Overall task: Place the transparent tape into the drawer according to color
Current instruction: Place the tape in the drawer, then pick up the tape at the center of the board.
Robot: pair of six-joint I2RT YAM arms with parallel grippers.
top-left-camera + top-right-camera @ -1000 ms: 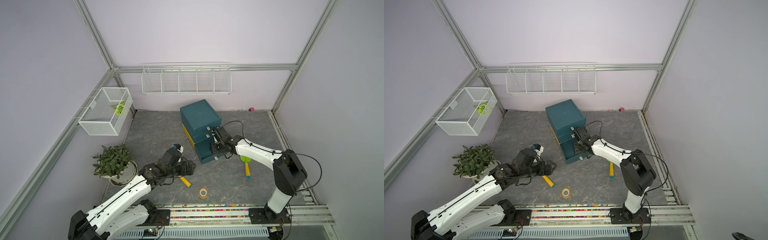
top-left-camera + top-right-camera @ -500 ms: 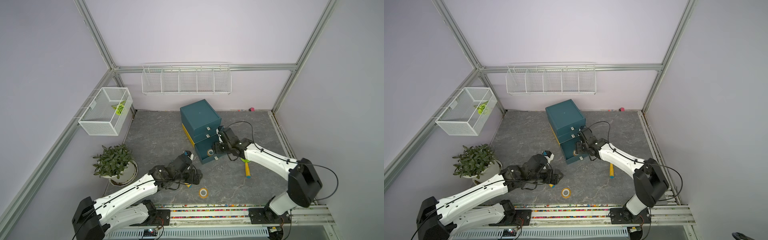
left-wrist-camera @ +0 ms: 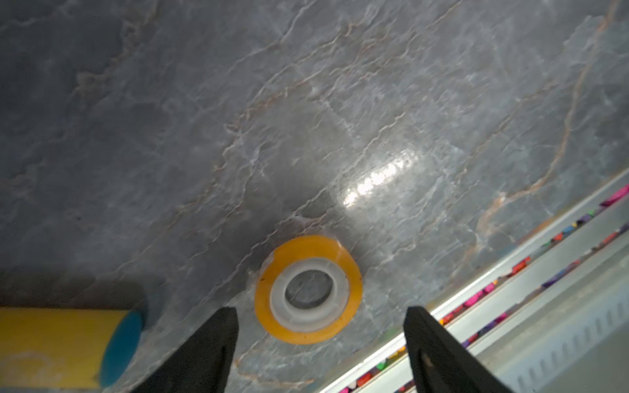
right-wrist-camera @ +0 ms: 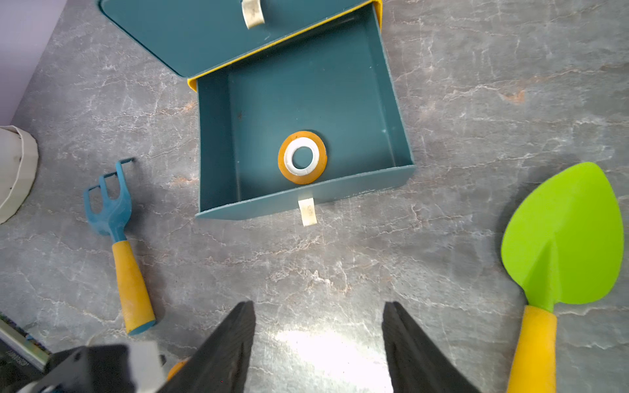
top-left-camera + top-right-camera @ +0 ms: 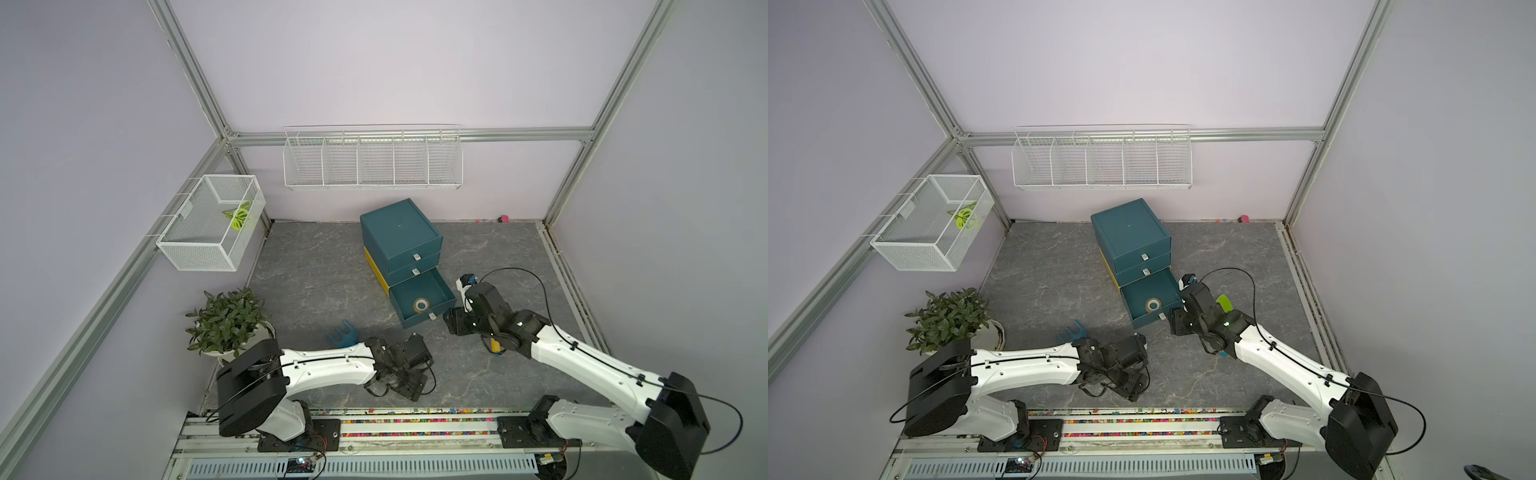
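Right by the counter's (image 3: 340, 102) front edge: left end effector (image 3: 320, 310) spread wide, gripping nothing, straddling an orange tape roll (image 3: 306, 246) lying flat. Yellow handle (image 3: 51, 347) of the blue rake (image 4: 109, 204) just beside, kinda crowding that side. Further back, right end effector (image 4: 318, 303) parted and empty too, facing the pulled-out bottom drawer (image 4: 218, 136) with a second orange roll (image 4: 302, 179) inside. Green trowel (image 4: 565, 238) lying near the drawer's front corner.

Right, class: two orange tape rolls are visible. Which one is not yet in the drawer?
The roll on the grey floor, at the open tips of the left gripper; the other roll lies flat inside the pulled-out bottom drawer.
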